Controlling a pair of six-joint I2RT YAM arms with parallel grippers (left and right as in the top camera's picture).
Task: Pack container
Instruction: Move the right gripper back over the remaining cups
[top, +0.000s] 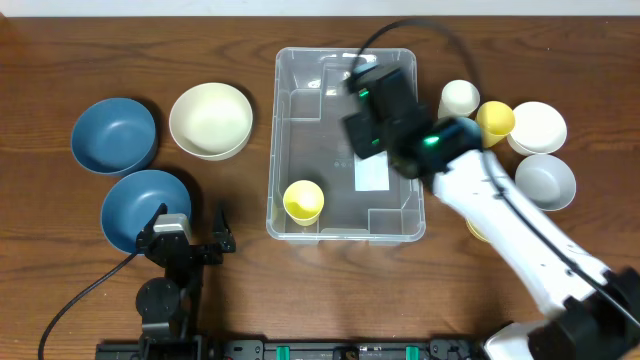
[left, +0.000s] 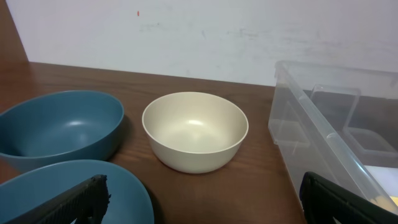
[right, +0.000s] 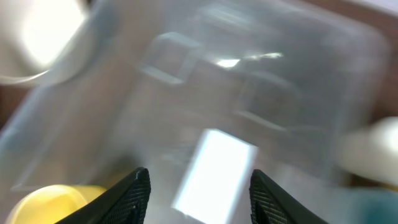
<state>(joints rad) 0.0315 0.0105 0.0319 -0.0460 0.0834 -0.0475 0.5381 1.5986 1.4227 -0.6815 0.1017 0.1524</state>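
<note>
The large clear plastic rectangular bin (top: 305, 150) sits at the middle of the brown wooden table (top: 60, 40), long side running away from the robot; a small yellow plastic cup (top: 303, 199) stands inside it at the near left corner, and a white rectangular label (top: 372, 175) shows on its base.

The right gripper (right: 200, 193) hangs over the bin's interior, its dark fingers set moderately apart with nothing between them; the wrist view is blurred, but the label and the yellow cup can be made out below. The left gripper (top: 191, 214) rests near the table's front edge beside a round blue bowl (top: 145, 208), jaws spread wide and empty; a second blue bowl (top: 114, 133) and a cream round bowl (top: 210, 120) lie beyond it. More cups and bowls, white, yellow and grey, are clustered right of the bin.

The bin looks light and thin-walled; probably stiff at the rolled rim but springy along the flat sides, and smooth enough to slip; a knock from an arm could slide it across the wood. If it must be steadied or moved, the rim is the likeliest place to pinch; the walls offer little purchase.
</note>
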